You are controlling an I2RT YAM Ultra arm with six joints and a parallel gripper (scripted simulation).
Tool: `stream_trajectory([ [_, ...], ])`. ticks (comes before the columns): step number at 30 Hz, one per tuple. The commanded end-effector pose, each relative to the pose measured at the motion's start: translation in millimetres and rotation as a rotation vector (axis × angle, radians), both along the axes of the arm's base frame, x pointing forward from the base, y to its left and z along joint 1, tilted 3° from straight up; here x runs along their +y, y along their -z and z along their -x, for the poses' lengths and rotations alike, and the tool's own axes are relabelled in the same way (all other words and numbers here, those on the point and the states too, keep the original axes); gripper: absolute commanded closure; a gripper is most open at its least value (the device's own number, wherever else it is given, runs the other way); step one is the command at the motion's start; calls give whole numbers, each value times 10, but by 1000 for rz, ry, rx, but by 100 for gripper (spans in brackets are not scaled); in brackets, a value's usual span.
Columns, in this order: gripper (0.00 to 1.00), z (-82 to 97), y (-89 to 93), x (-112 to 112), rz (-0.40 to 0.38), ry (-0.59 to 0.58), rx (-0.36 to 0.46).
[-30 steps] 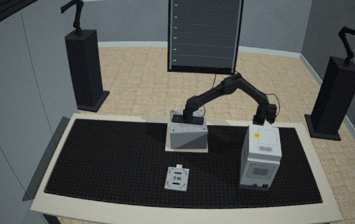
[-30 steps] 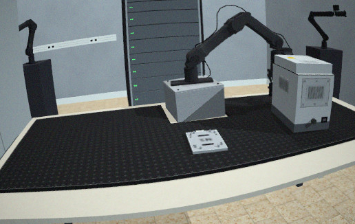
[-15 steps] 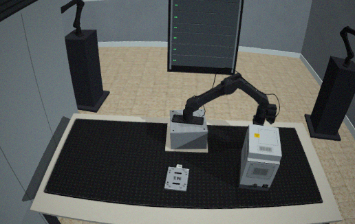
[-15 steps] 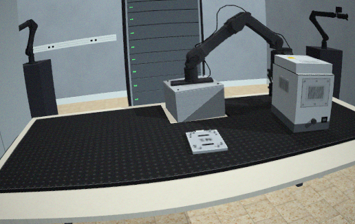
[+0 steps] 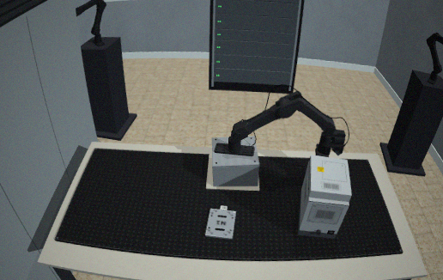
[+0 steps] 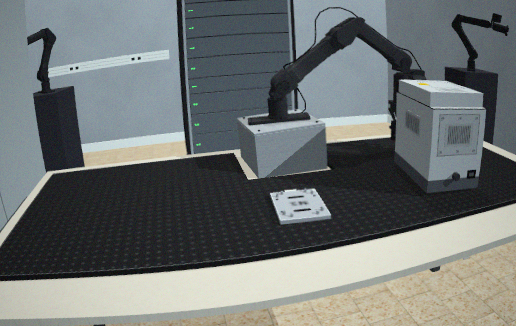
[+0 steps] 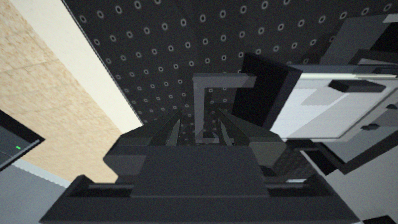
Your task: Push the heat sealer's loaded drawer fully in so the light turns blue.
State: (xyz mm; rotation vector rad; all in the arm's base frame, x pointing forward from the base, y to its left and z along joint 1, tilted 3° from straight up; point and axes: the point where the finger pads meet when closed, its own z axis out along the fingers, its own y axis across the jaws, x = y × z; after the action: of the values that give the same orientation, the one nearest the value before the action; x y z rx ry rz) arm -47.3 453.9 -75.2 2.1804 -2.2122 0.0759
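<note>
The white heat sealer [image 5: 325, 189] [image 6: 439, 135] stands upright at the right of the black mat [image 5: 145, 202]. Its drawer sticks out of the far side and shows only in the wrist view. There a pale seal sheet [image 7: 310, 112] lies in the drawer with a dark frame bar [image 7: 357, 86] on it. The drawer's dark front panel [image 7: 262, 90] carries a grey handle [image 7: 220, 80]. My gripper [image 5: 327, 151] [image 7: 199, 111] is low behind the sealer, half open, with the handle just ahead of the fingertips. I cannot see the sealer's light.
The arm's grey base box [image 5: 235, 169] [image 6: 284, 145] stands mid-table at the back. A small white fixture plate [image 5: 221, 223] [image 6: 297, 208] lies on the mat in front of it. The table's back edge [image 7: 95, 80] is close behind the gripper.
</note>
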Motion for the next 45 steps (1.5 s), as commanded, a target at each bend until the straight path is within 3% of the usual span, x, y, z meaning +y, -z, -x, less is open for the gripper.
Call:
stream_trajectory([
  [1,55,-2,-107,133,-54,3,-2],
  [8,55,-2,-107,133,-54,3,-2],
  [9,73,-2,-107,133,-54,3,-2],
  [35,95,-1,-107,133,-53,3,-1],
  [36,100,-1,-107,133,-53,3,-1],
  [45,100,-1,-107,133,-53,3,-1],
])
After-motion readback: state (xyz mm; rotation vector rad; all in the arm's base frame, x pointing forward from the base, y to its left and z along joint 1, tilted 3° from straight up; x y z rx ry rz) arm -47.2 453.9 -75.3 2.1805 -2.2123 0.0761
